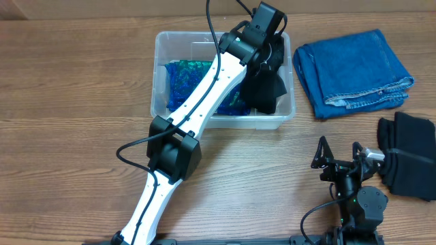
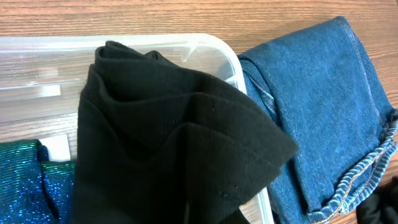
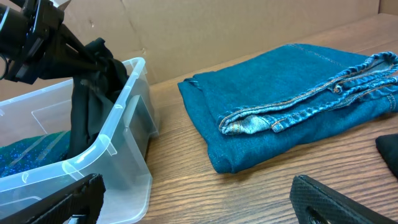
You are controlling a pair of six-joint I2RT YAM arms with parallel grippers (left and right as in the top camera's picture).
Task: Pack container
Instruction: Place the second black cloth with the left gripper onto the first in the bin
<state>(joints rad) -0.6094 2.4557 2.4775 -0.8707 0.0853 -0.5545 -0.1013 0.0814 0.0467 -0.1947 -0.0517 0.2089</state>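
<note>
The container [image 1: 161,47] is found on the wooden table [image 1: 68,82], its clear walls and thick rim plainly seen. Inside it, toward its left end, a blue-green glittery fabric [image 1: 184,78] is laid flat. The left gripper [image 1: 267,58] is positioned over the container's right end and is clamped on a black garment [image 1: 262,88], which is hung down into the container against its right wall. Folded blue jeans [image 1: 351,71] are lain just beside the container's right side. Further black clothing [image 1: 409,153] is placed well apart from the container, beyond the jeans. The right gripper [image 1: 338,158] is held near the container's front right corner, jaws spread wide, with nothing gripped.
</note>
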